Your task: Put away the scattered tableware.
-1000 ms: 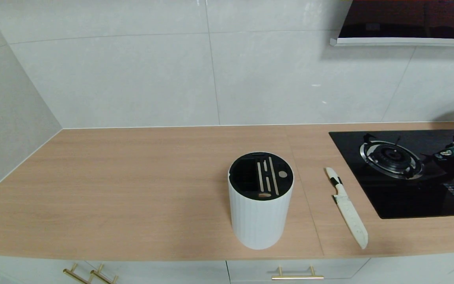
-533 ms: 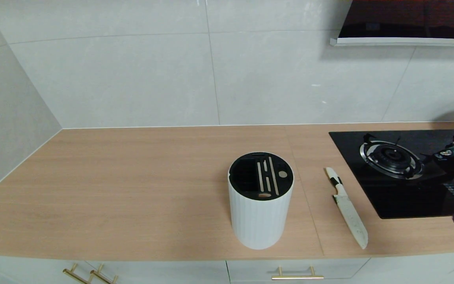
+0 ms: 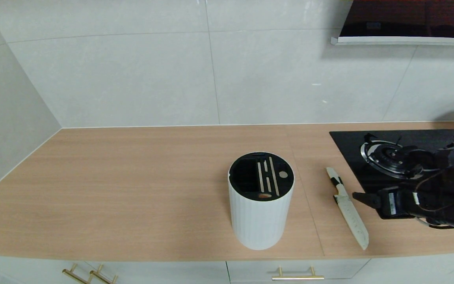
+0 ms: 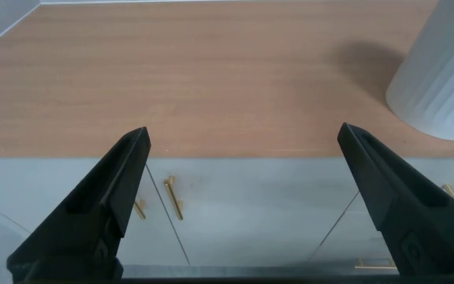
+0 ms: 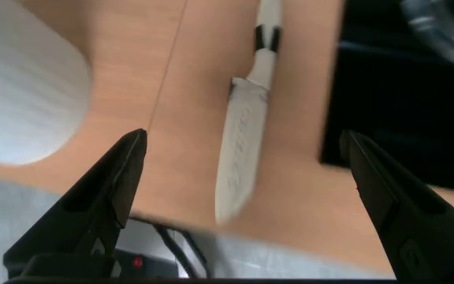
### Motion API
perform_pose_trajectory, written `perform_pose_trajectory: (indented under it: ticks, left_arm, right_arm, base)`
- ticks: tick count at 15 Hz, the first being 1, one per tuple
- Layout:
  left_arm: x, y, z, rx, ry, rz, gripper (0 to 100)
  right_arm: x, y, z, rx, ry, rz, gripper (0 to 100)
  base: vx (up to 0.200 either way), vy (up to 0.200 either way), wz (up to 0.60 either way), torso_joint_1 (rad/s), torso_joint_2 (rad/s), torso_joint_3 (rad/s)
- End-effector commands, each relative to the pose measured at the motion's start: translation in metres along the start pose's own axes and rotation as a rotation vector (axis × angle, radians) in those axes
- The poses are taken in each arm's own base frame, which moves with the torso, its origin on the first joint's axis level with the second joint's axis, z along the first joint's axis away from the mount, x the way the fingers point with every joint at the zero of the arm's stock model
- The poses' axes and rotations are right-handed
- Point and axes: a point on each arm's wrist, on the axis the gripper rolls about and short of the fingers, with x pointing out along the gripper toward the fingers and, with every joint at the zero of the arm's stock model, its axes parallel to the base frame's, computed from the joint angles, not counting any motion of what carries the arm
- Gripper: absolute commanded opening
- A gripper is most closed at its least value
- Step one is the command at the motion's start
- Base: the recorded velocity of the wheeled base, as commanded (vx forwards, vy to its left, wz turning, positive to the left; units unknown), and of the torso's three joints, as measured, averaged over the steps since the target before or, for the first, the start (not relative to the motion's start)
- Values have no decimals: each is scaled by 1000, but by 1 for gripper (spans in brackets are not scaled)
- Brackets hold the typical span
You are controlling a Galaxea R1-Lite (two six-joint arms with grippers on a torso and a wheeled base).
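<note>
Your right claw (image 3: 363, 198) hangs with its fingers spread wide and nothing between them. In the head view it sits at the right of the scene, over the near left corner of the black hob (image 3: 353, 148), with its fingers pointing left. It is just beside the knife (image 3: 347, 207) and not touching it. Through the right wrist camera, the claw's two dark fingers (image 5: 109, 197) stand on either side of the knife, which lies lower down on the wood.

The knife lies flat on the bench (image 3: 132, 189), between the white holder (image 3: 260, 213) and the hob, touching neither. It has a pale speckled blade and a white handle with a black band. The handle points to the far side and the blade tip almost reaches the bench's near edge.

The holder is a ribbed white cylinder standing upright, left of the knife. Its black top has narrow slots and one larger square opening.

Your left claw (image 4: 243, 134) is also spread wide and holds nothing. It hangs at the near edge of the bench, above pale cabinet fronts with brass handles (image 4: 173, 197). The side of the holder shows further along the bench from it, well apart.

A grey tiled wall (image 3: 132, 79) rises behind the bench, and a dark extractor hood (image 3: 408, 23) hangs over the hob.
</note>
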Motion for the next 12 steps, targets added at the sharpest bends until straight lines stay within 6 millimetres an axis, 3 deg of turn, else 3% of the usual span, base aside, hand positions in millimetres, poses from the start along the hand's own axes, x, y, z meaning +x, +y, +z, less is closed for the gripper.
perform_pose_trajectory:
  ticks: [1, 6, 12]
  left_arm:
    - [0, 0, 0, 0, 1, 1, 100]
    - [0, 0, 0, 0, 1, 1, 100]
    - [0, 0, 0, 0, 1, 1, 100]
  right_arm:
    - [60, 0, -20, 1, 92, 18, 100]
    - [104, 5, -33, -16, 58, -78, 100]
    - [107, 5, -36, -18, 67, -78, 100]
  base:
    - [0, 0, 0, 0, 0, 0]
    - [0, 0, 0, 0, 0, 0]
    - [0, 0, 0, 0, 0, 0]
